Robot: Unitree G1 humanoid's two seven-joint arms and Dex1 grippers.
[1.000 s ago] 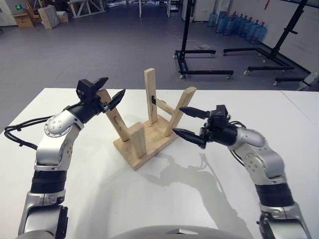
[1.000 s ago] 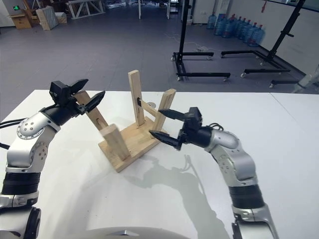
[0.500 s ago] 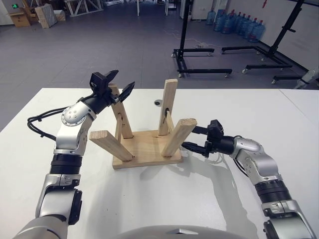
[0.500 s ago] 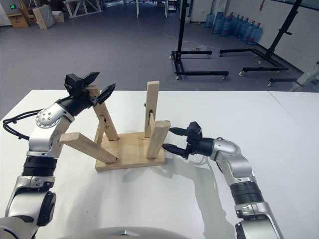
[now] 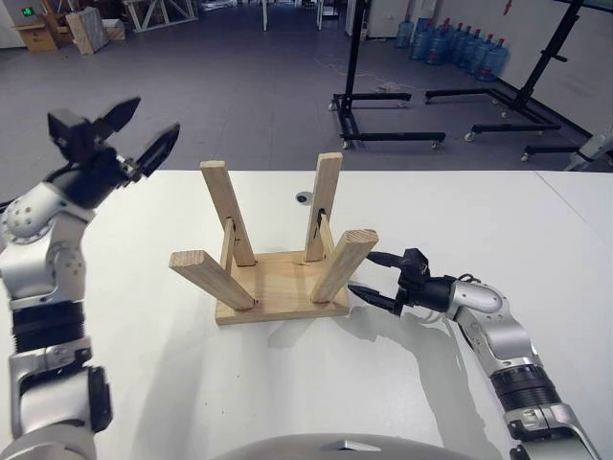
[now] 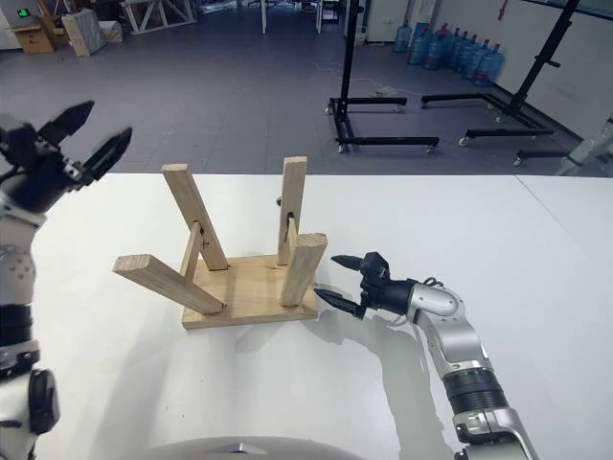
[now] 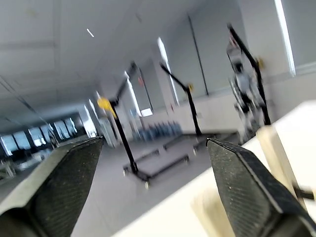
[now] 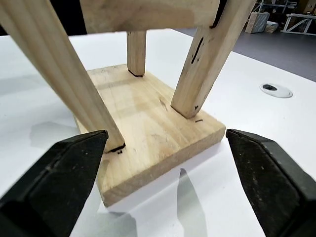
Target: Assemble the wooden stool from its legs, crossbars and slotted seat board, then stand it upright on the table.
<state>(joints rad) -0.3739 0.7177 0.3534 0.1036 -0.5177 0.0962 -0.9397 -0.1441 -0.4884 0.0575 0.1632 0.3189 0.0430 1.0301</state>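
The wooden stool lies upside down on the white table, its seat board flat and its legs pointing up and splayed outward. A crossbar joins the right pair of legs. My left gripper is open, raised above the table's far left and well apart from the stool. My right gripper is open just right of the seat board's end, close to the near right leg, holding nothing. In the right wrist view the seat board and leg feet sit between the open fingers.
A small round grommet sits in the table behind the stool. Black wheeled stands and blue water bottles are on the floor beyond the far edge. Bare table spreads in front of the stool.
The stool has been turned and set flat on its seat. My left gripper has let go of the far left leg and swung up and to the left. The right gripper has moved down to the seat board's end.
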